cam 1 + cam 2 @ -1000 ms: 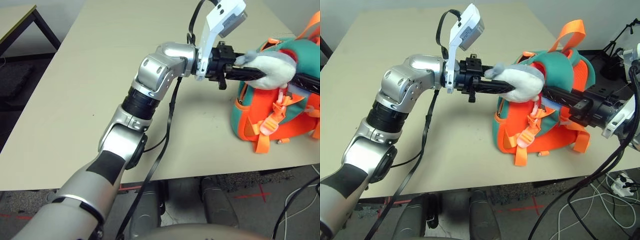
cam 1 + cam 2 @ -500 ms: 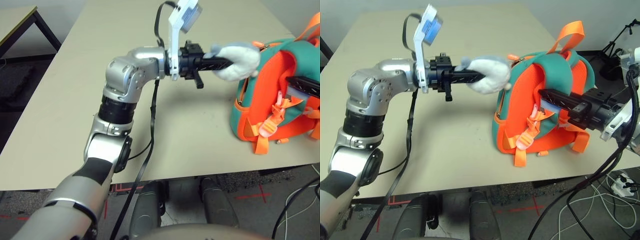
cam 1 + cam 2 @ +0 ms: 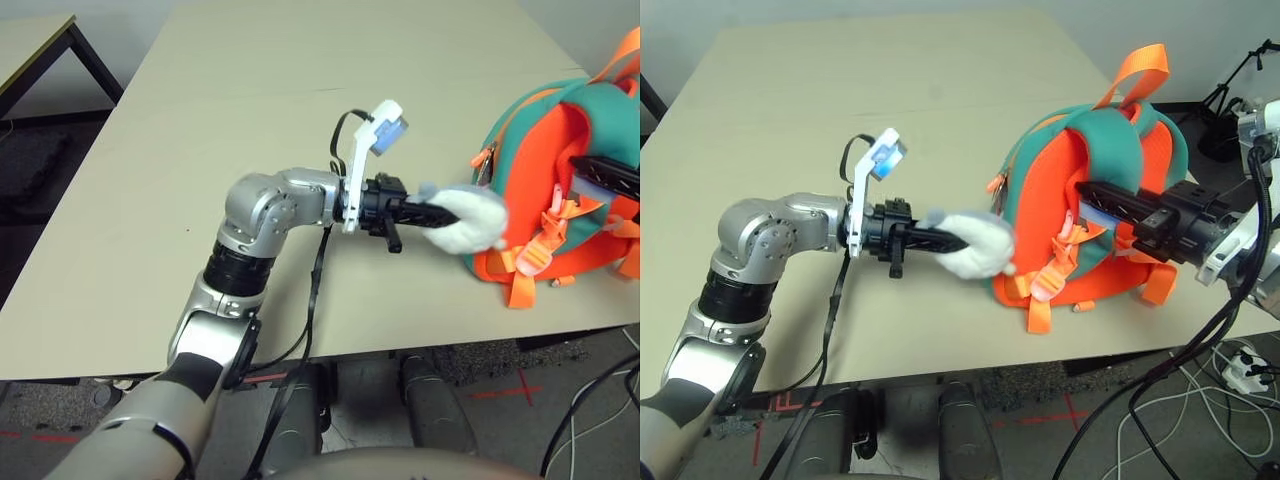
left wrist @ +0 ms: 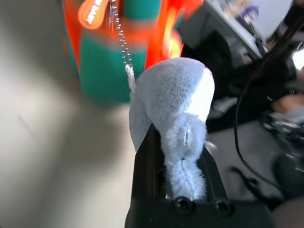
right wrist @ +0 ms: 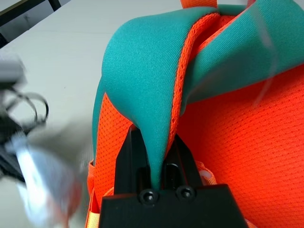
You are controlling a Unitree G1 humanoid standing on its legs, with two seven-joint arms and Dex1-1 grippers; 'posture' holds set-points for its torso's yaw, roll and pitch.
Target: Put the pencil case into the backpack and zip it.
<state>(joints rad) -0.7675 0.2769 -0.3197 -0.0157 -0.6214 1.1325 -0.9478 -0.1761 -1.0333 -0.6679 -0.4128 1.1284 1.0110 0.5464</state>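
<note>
The teal and orange backpack point(image 3: 1095, 235) stands upright on the right of the table, its orange mesh back and straps toward me. My left gripper point(image 3: 958, 240) is shut on the grey plush shark point(image 3: 978, 247), held beside the backpack's left side. In the left wrist view a bead chain point(image 4: 119, 40) runs from the plush shark point(image 4: 173, 102) to an orange zipper tab point(image 4: 92, 10). My right gripper point(image 5: 156, 145) is shut on a teal shoulder strap point(image 5: 142, 80) of the backpack. The pencil case is out of view.
The beige table point(image 3: 250, 110) stretches bare to the left of and behind the backpack. A dark side table point(image 3: 40, 40) stands at far left. Cables point(image 3: 1160, 420) lie on the floor at lower right, beyond the table's front edge.
My left gripper has swung the plush shark away from the top of the backpack, leftward and down to around the backpack's mid-height. The right gripper and backpack have stayed in place.
</note>
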